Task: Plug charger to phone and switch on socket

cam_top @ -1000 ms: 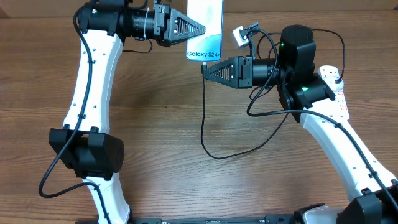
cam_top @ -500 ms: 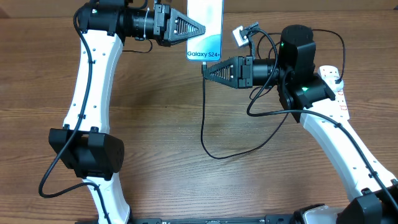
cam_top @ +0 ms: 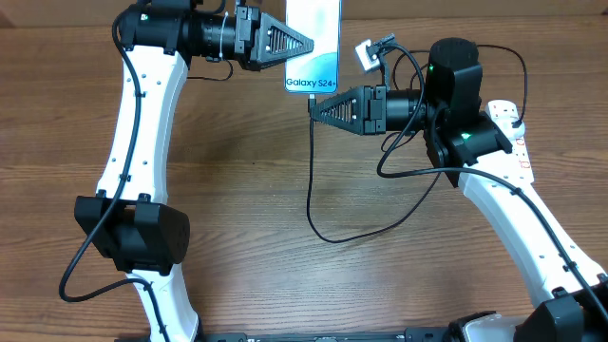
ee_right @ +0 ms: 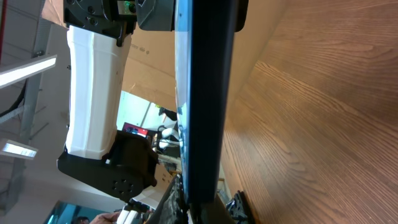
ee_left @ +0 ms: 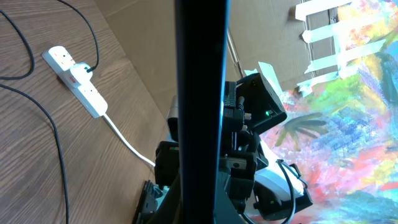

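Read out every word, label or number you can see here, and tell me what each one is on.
"Galaxy S24+": on the phone, near one end.
Red markings on the socket: too small to read.
No other text is readable.

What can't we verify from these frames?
- Connector seating where the black charger cable meets the teal-screened smartphone: overhead, covered by the right end effector.
- Switch positions on the white power strip: too small in left wrist view; mostly behind the right arm overhead.
- Smartphone's far end: beyond overhead's top edge.
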Available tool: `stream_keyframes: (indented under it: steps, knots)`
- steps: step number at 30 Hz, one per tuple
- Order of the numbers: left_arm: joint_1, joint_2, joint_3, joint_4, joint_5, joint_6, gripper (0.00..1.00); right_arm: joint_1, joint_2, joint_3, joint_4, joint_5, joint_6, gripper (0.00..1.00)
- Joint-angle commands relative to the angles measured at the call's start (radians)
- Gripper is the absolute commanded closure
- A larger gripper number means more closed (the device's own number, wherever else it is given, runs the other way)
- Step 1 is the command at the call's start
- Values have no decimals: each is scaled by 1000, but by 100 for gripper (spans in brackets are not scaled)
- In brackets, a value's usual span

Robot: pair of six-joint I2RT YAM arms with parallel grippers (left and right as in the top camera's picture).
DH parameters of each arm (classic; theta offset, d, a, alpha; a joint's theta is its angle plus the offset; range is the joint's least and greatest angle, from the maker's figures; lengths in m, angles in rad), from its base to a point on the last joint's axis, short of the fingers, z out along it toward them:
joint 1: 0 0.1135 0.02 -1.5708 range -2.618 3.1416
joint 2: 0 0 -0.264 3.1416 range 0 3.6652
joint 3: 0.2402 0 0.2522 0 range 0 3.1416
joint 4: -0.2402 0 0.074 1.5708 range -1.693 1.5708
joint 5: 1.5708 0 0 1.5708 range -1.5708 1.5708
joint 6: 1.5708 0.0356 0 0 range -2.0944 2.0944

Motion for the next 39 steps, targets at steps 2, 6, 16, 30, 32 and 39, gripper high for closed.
stream_keyframes:
  steps: [2,6,16,30,32,39]
  knots:
    - [-13,-8,10,-1,34,23,96,-3,-24,23,8,19,0,96]
    - [-19,-8,10,-1,36,23,96,-3,-24,23,8,20,-1,96]
    - [-21,-8,10,-1,37,23,96,-3,-24,23,8,23,-9,96]
    - [-21,-8,10,-1,-14,23,96,-3,-24,23,3,15,-23,96]
    - [-21,-8,10,-1,-10,23,96,-3,-24,23,0,15,-23,96]
    - [-21,-8,10,0,-2,7,96,-3,-24,23,-42,16,-50,96]
